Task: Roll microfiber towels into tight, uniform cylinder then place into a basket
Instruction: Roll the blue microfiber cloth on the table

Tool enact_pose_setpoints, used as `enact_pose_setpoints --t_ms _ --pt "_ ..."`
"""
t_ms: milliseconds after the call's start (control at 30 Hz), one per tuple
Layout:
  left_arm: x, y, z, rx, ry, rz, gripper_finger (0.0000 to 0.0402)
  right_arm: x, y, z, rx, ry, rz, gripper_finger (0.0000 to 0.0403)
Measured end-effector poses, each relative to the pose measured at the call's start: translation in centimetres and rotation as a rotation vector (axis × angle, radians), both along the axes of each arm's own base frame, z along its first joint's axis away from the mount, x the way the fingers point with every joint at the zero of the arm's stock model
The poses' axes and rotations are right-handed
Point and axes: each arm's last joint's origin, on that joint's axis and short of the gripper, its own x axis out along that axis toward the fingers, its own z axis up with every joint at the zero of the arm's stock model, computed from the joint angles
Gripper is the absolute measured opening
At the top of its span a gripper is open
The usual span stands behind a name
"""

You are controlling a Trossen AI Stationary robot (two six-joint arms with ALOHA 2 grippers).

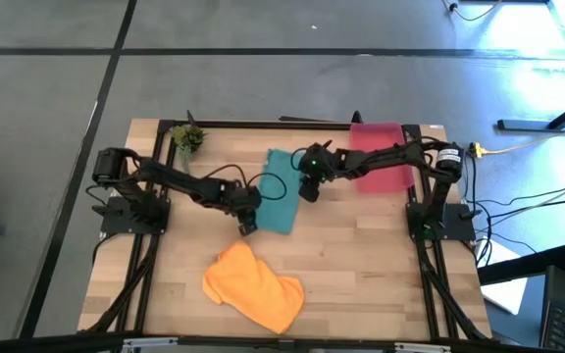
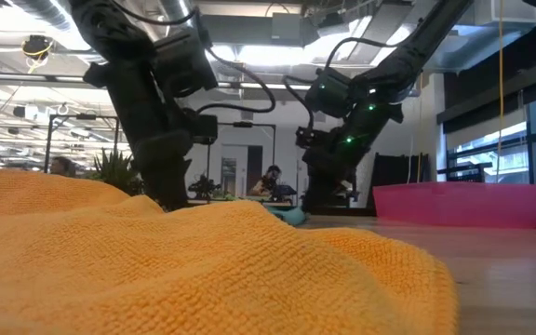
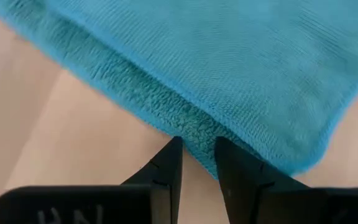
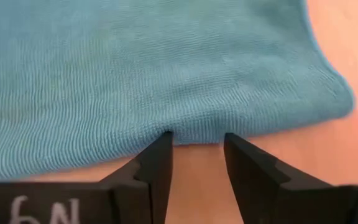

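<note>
High view: I see the teal towel (image 1: 281, 192) flat mid-table, between both arms. Left gripper (image 1: 248, 225) sits at its near-left corner, right gripper (image 1: 308, 189) at its right edge. Orange towel (image 1: 253, 286) lies crumpled nearer the front, well apart. Basket (image 1: 385, 176) sits at the back right, partly under the right arm. Plant (image 1: 187, 139) at back left.

Low view: orange cloth fills the foreground and blocks most of the table; both arms come down behind it, basket at right.

Left wrist view: fingers (image 3: 166, 165) slightly parted, tips at the teal hem, pinching nothing I can confirm.

Right wrist view: fingers (image 4: 157, 158) parted, tips touching the towel's edge on the wood.
</note>
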Motion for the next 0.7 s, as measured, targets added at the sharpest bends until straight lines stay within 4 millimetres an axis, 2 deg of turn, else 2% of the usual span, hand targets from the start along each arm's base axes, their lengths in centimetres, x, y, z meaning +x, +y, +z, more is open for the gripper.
enact_pose_setpoints --t_ms 300,467,567,700 --pt "1.1 -1.2 0.5 -0.036 -0.122 -0.123 0.008 0.3 -0.1 0.7 -0.087 -0.031 0.09 0.0145" --pt "0.9 -1.4 1.8 0.001 -0.16 -0.136 0.008 -0.7 0.4 2.8 -0.132 0.007 0.165 0.0145" --pt "0.2 -1.3 3.1 0.026 -0.166 -0.13 0.008 -1.7 1.5 4.6 -0.155 0.05 0.259 0.0145" --pt "-1.0 -1.3 5.1 0.099 -0.181 -0.099 0.008 -2.5 4.8 6.1 -0.175 0.105 0.46 0.0145"
